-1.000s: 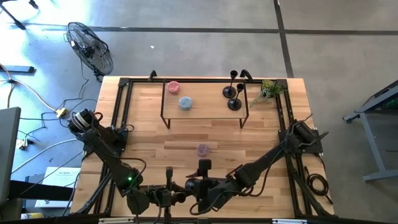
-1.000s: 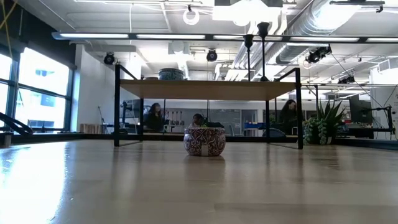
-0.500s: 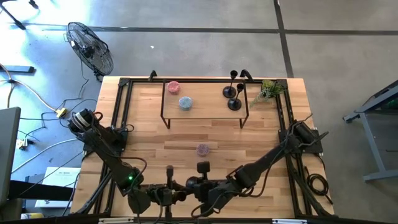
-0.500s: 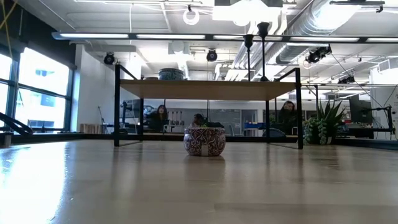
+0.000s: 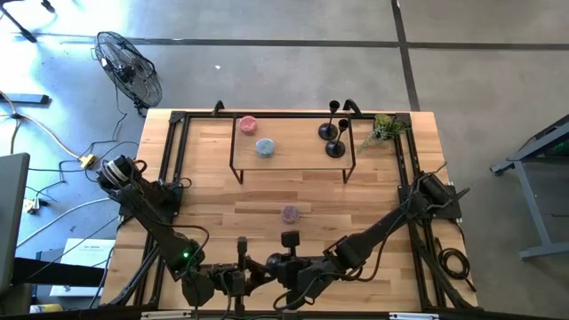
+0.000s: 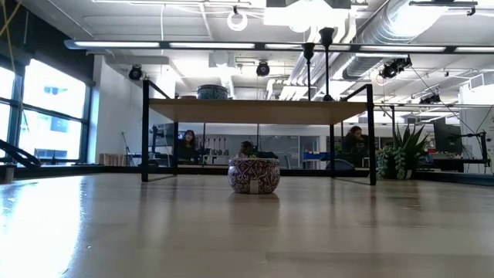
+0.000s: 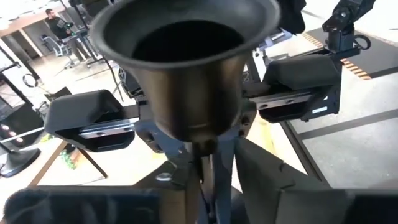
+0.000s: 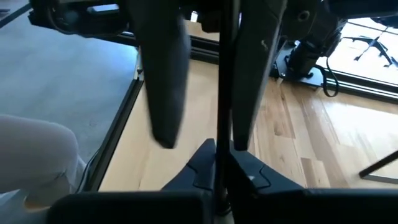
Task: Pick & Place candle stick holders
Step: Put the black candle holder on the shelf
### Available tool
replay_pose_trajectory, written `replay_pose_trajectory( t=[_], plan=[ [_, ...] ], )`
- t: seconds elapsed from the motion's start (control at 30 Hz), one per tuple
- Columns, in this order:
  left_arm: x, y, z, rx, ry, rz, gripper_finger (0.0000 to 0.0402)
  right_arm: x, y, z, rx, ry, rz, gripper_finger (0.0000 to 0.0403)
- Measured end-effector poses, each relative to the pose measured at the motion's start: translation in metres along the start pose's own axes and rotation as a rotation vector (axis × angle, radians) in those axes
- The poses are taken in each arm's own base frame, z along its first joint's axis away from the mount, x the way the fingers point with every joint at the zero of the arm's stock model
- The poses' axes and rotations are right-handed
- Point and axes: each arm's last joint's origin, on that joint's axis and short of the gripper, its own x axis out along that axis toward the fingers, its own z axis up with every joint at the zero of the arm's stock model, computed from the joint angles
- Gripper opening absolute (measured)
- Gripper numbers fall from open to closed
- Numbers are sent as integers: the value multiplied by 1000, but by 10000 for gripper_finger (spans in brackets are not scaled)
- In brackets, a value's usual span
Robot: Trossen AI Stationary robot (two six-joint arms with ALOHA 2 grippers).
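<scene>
A patterned jar [image 5: 290,213] sits mid-frame; lower centre, the right gripper [image 5: 274,263] clamps a candle stick holder [image 7: 186,74] while the left gripper [image 5: 253,269] stands slightly parted around it.

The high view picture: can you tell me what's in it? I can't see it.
Both robot arms meet at the table's near edge, the left gripper and right gripper close together. Two black candle stick holders stand on a small raised shelf at the far side, beside two small pots.
</scene>
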Motion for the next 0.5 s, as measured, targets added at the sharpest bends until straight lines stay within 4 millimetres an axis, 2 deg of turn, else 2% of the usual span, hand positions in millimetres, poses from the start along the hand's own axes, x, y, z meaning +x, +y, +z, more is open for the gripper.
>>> replay_pose_trajectory(
  t=[0.13,0.27,0.37,0.5],
  plan=[
    [0,0,-1,7,5,-2,124,0,-1,0,10,-3,-29,26],
    [0,0,-1,6,5,-1,151,0,-1,0,5,-4,-28,12],
    [-2,0,0,15,3,28,164,0,-1,1,3,-5,-31,8],
    [-4,2,1,17,3,100,171,0,-2,1,11,-7,-42,23]
  ],
)
